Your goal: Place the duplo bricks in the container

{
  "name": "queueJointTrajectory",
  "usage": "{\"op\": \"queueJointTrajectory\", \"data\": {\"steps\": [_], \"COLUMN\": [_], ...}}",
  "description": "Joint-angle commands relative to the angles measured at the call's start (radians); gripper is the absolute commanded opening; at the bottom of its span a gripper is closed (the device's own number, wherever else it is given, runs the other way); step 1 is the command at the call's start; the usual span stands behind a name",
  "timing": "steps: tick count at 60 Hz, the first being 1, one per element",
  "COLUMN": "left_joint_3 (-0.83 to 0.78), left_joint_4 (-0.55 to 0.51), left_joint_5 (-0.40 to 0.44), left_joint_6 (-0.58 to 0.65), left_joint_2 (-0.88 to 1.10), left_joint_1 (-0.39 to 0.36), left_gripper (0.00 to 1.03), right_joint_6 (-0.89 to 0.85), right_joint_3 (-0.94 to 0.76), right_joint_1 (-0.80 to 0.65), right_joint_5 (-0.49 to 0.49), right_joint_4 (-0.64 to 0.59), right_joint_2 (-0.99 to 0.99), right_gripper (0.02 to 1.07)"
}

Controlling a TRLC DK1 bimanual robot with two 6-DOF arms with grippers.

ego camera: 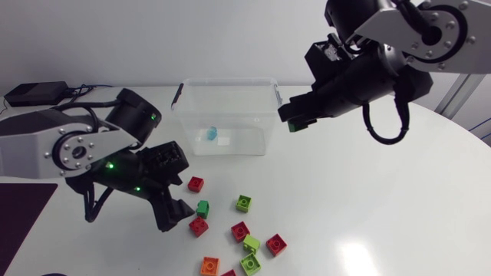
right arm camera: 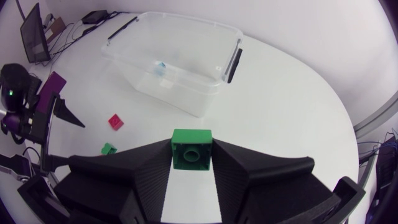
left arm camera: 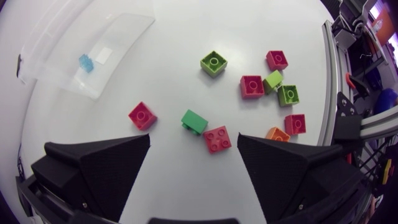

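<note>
Clenching a green brick (right arm camera: 191, 155) from 2 sides with the right hand (right arm camera: 191, 144), up off the table (ego camera: 368, 199), with the clear container (right arm camera: 186, 99) ahead. Holding nothing in the left hand (left arm camera: 194, 138), fingers spread wide, low over the table. Just ahead of its fingertips, a red brick (left arm camera: 217, 139) and a dark green brick (left arm camera: 194, 120), just beside each other; off to one side, another red brick (left arm camera: 142, 116). Farther ahead, a lime brick (left arm camera: 213, 63) and a loose cluster of bricks (left arm camera: 252, 86) in red, lime and orange. Inside the container, 1 small blue piece (ego camera: 211, 134).
</note>
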Motion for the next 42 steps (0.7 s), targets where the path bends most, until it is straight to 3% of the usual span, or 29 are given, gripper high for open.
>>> {"op": "queueJointTrajectory", "data": {"steps": [1, 42], "left_joint_3": [-0.046, -0.152], "left_joint_4": [0.029, 0.147], "left_joint_5": [-0.009, -0.021], "left_joint_6": [-0.048, -0.093], "left_joint_2": [0.02, 0.159], "left_joint_1": [-0.015, -0.01], "left_gripper": [0.98, 0.98], "right_joint_6": [-0.01, -0.033], "right_joint_3": [0.036, 0.273], "right_joint_1": [-0.004, -0.017], "right_joint_5": [0.013, 0.042], "right_joint_4": [0.029, 0.138], "right_joint_2": [0.037, 0.292], "right_gripper": [0.3, 0.3]}}
